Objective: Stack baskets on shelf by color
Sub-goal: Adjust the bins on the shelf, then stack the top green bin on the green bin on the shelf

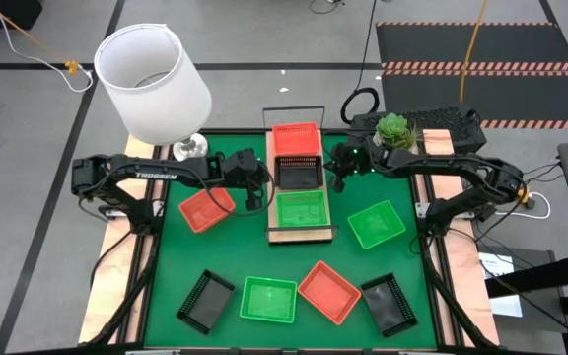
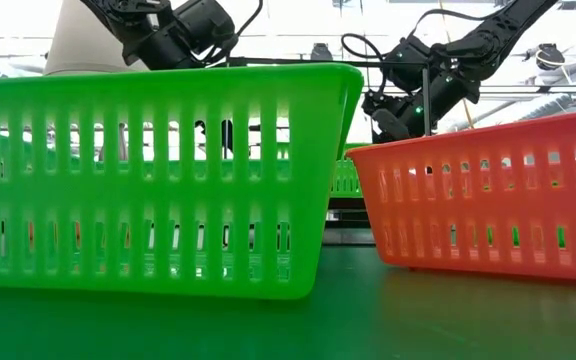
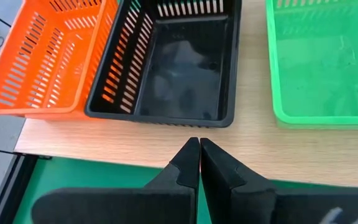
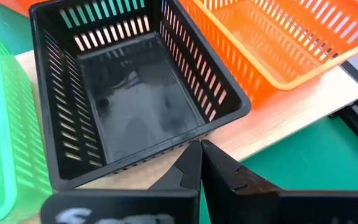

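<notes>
Black basket (image 1: 298, 174) mid-shelf, L hand (image 3: 199, 144) & R hand (image 4: 200, 147) pinched shut, flanking

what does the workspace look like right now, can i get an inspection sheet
surface: green mat on the table, no spills seen
shelf: wood shelf holds one orange basket, one black basket and one green basket in a row, none stacked yet
loose baskets: two orange, two green and two black on the mat
clutter: white lamp, potted plant, keyboard
tools: left tool shut and empty beside the shelf; right tool shut and empty at the black basket's other side
cables: yellow cable on the floor
surroundings: striped floor mat; no people seen
</notes>
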